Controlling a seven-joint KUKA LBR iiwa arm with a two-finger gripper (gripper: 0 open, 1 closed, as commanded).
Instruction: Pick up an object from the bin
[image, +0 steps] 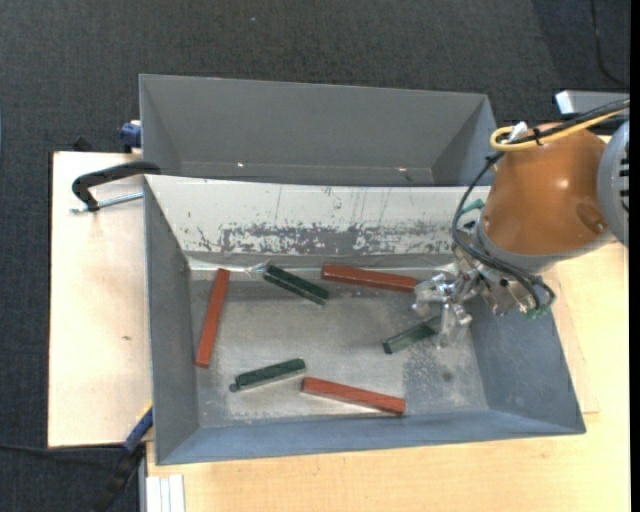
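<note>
near the right wall of the bin, the gripper is seen low, at the upper end of a dark green bar lying on the floor. whether it is spread or pressed together cannot be told. the bar is judged not yet lifted; grasp and raise are left. no writing can be read.

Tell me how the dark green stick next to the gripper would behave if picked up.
The dark green stick looks straight and bar-shaped, so it is probably stiff and unlikely to roll. It is small and thin, so likely light. The gripper sits at its right end; held there, it may tilt.
</note>
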